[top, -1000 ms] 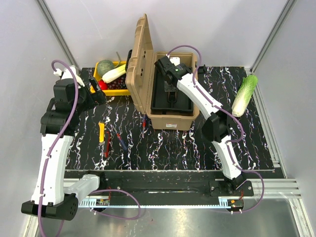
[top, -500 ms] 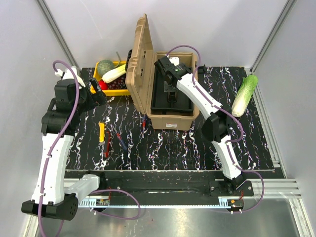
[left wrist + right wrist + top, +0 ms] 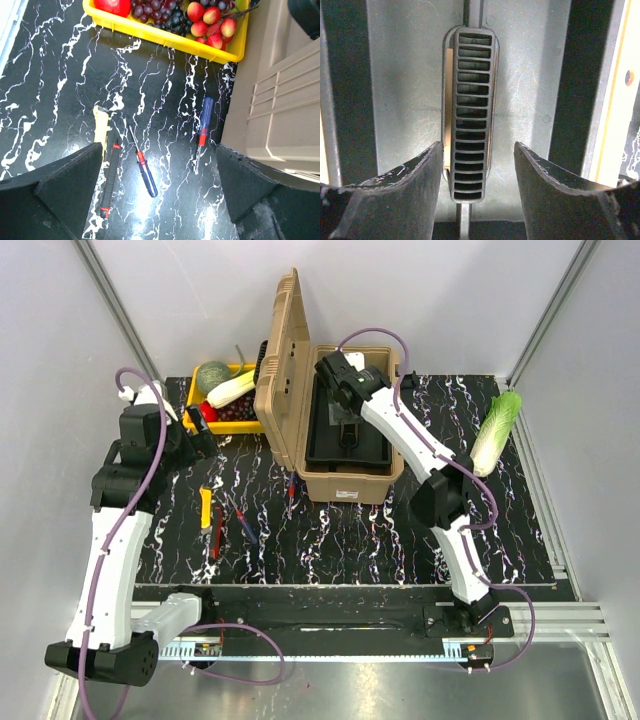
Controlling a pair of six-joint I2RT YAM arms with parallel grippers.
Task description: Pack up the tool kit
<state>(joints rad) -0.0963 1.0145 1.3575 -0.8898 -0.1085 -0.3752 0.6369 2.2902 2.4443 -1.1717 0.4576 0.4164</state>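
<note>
The tan toolbox (image 3: 345,475) stands open at the back centre, its lid (image 3: 282,360) upright on the left and the black inner tray (image 3: 360,445) inside. My right gripper (image 3: 345,423) is open over the tray; in the right wrist view its open jaws (image 3: 477,170) straddle the tray's slotted handle (image 3: 471,115) without gripping it. My left gripper (image 3: 197,432) is open and empty, held above the loose tools (image 3: 160,200). On the table lie a yellow tool (image 3: 101,131), a black and red tool (image 3: 110,180), a blue screwdriver (image 3: 146,175) and a blue and red screwdriver (image 3: 204,120).
A yellow crate (image 3: 196,390) of fruit and vegetables stands left of the lid; it also shows in the left wrist view (image 3: 165,40). A Chinese cabbage (image 3: 497,430) lies at the right. The toolbox wall (image 3: 280,100) is just right of the tools.
My left arm has moved slightly down. My right gripper has opened wider over the tray handle.
</note>
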